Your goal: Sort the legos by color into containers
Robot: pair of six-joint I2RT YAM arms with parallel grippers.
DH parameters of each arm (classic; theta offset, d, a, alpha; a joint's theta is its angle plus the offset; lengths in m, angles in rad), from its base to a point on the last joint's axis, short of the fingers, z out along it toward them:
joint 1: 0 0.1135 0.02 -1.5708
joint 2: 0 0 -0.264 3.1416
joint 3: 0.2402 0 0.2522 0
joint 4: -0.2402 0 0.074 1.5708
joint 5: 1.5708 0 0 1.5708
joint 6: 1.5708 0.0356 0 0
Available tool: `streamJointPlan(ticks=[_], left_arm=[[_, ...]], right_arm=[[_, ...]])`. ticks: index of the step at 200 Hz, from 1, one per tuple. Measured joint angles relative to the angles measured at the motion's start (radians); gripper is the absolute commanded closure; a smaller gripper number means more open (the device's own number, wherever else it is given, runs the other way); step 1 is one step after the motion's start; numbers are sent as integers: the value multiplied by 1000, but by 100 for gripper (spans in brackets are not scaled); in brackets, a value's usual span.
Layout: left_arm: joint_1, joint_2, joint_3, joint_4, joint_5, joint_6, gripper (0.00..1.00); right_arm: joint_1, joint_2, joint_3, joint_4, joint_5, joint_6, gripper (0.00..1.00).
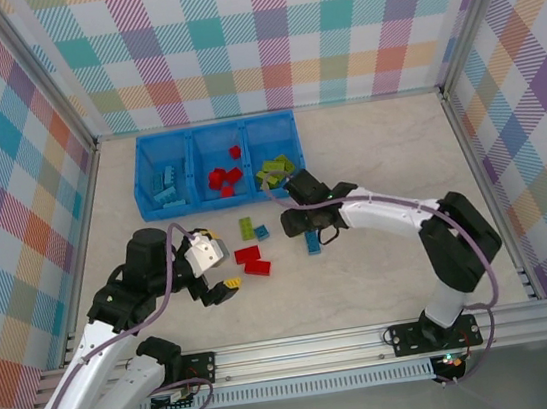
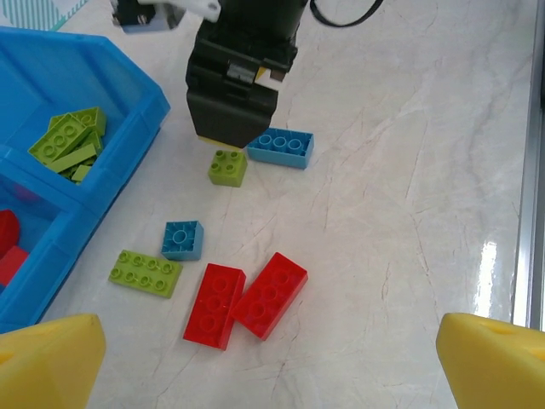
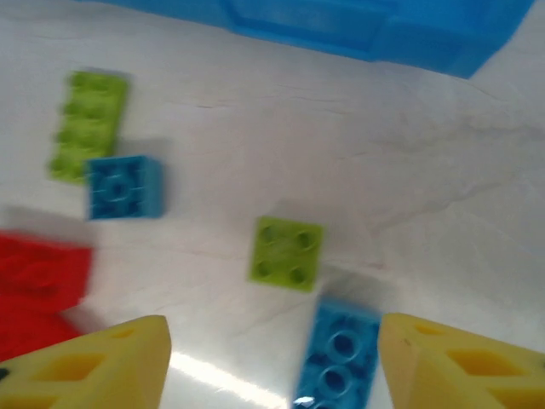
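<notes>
The blue tray point(image 1: 139, 182) holds light blue legos in its left container point(image 1: 165, 183), red in the middle point(image 1: 225, 178) and green on the right point(image 1: 274, 171). Loose on the table lie two red bricks point(image 2: 215, 304) point(image 2: 271, 294), a long green one point(image 2: 145, 273), a small blue one point(image 2: 183, 239), a small green square point(image 3: 287, 252) and a long blue brick point(image 3: 339, 354). My right gripper point(image 3: 272, 366) hovers open just above the table; the long blue brick lies by its right finger point(image 3: 460, 366). Near the red bricks, my left gripper point(image 2: 268, 375) stands wide open and holds nothing.
Checked walls close the table on three sides, and a metal rail point(image 1: 372, 338) runs along the near edge. The right arm's black body point(image 2: 234, 94) hangs over the small green and long blue bricks. Bare tabletop point(image 1: 387, 149) stretches right of the tray.
</notes>
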Motion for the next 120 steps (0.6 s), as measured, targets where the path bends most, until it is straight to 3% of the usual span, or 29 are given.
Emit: streamJointPlan(ticks=[49,120], left_arm=[[0,1,0,0,2,0,0],[0,-1,-15,-5,51,47,0]], right_arm=[[6,189,137,-47,-48,-47,34],[6,256,184,-101,-66,-79,68]])
